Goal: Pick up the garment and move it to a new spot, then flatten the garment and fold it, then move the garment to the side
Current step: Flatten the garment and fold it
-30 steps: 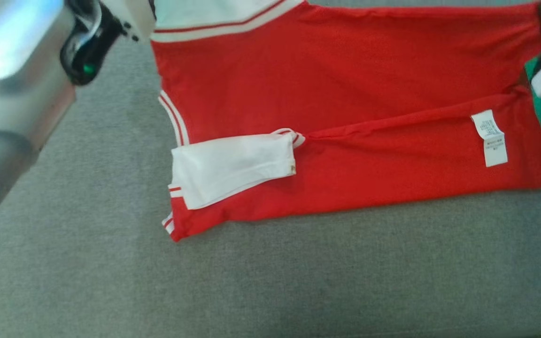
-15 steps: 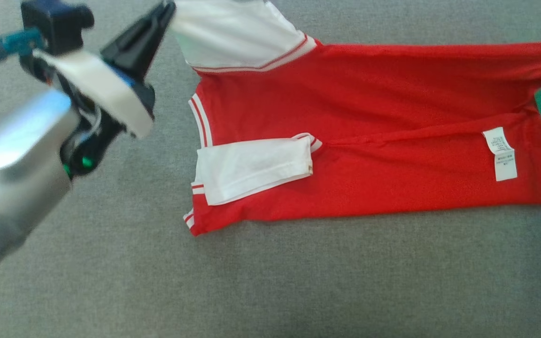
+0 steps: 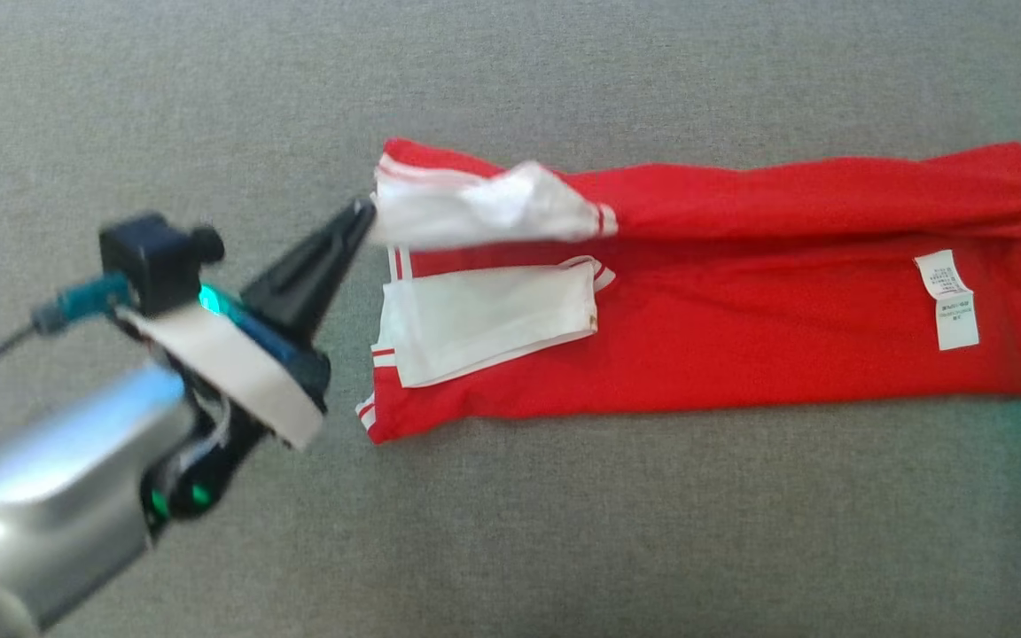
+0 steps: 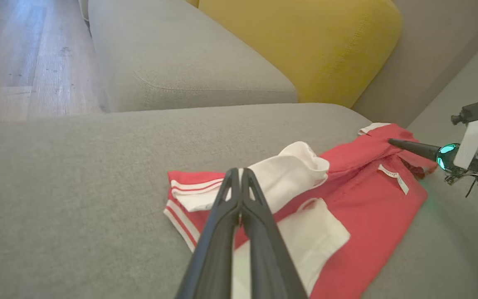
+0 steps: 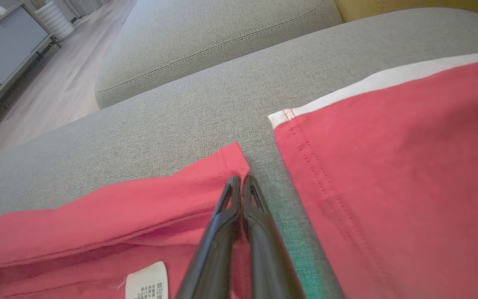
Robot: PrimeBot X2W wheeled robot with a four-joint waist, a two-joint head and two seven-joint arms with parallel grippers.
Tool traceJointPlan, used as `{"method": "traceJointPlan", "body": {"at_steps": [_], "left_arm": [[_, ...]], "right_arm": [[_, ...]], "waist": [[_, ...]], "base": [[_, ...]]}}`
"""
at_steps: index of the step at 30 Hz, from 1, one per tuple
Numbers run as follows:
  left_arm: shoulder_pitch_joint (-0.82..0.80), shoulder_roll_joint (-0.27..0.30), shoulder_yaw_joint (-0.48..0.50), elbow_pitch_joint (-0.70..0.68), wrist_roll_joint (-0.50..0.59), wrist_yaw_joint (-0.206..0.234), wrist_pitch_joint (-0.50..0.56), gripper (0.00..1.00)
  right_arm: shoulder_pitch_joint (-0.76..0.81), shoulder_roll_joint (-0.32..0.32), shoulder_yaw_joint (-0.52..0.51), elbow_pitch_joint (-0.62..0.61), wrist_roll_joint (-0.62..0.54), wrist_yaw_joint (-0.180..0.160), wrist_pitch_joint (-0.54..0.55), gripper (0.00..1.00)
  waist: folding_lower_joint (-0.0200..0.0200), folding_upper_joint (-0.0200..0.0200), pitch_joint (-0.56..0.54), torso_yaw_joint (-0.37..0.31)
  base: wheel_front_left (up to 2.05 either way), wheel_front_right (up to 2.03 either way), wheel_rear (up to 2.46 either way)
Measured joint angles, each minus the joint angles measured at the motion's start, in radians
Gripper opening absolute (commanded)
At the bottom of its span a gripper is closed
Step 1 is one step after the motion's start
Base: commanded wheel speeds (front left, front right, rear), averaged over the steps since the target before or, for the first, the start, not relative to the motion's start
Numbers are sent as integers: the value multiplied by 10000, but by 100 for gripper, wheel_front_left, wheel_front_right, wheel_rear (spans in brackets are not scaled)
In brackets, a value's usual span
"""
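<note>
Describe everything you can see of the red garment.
The garment is a thin red shirt with white, red-striped sleeves and a white care label. It lies folded lengthwise on the grey sofa cushion. Both grippers are shut on it: the left gripper pinches one sleeve, the right gripper the hem corner.

White care label (image 3: 946,299) on the red garment (image 3: 785,363) carries small print — none of it legible.

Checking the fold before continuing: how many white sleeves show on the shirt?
2. The bunched sleeve lies along the shirt's far edge, at the left hand's tips; the flat sleeve lies just nearer the robot.
</note>
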State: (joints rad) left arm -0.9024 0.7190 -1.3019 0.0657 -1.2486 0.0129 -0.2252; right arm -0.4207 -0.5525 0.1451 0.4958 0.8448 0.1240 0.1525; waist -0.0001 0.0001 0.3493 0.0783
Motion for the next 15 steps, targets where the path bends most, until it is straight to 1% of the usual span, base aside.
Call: {"method": "traceJointPlan", "body": {"at_steps": [2,8,11,15], "left_arm": [[312,96,12,-374,31,244,-65,0],[848,510,153,-1331,286,794,-198,0],[1274,499,157,-1430,280,899,-238,0],[1773,238,123,-1141,286,890,-238,0]], "right_arm": [[206,38,-199,-293,0,0,0,0],[819,42,-713,-1214,-15,0,42,0],[1195,105,-836,-1358,-144,0,418,0],[1568,380,-1051,-1404,-384,0,788,0]], "waist": [[1,0,15,14],[0,0,22,115],[0,0,60,133],[0,0,158,143]], "base": [[0,0,0],[0,0,0],[0,0,0],[0,0,0]]}}
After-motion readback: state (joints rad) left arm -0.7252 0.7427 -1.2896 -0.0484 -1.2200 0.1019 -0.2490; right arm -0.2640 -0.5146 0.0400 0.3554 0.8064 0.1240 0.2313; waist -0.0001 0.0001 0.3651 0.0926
